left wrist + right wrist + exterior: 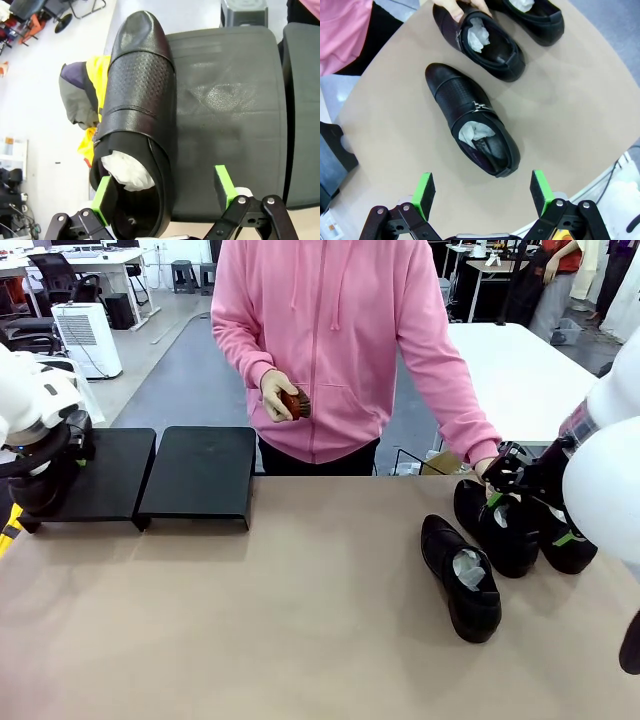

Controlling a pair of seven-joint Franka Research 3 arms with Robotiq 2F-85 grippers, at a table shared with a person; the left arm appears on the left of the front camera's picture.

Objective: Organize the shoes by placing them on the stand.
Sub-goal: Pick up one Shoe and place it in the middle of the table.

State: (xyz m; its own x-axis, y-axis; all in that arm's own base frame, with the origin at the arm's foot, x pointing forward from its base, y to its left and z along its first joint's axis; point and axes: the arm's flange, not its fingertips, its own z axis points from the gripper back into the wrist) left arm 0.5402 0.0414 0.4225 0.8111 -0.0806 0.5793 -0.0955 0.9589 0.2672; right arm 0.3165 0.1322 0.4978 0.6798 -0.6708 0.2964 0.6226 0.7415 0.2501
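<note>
front: across table (300, 640) toward person (330, 340) | wrists: downward, close, onto shoes (465, 107)

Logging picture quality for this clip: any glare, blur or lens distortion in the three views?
Front view: even light, sharp, a soft shadow under the stand. Left wrist view: pale sheen on the toe of the shoe and on the stand top. Right wrist view: the table edge bows from the wide lens; the nearest shoe is sharp.

Shoes (451, 97): black leather, perforated vamp, soft gloss; metal buckle (479, 106); crumpled white paper stuffing (472, 132).
Stand (230, 90): matt black, scuffed.
Desk (250, 620): smooth matt beige.
</note>
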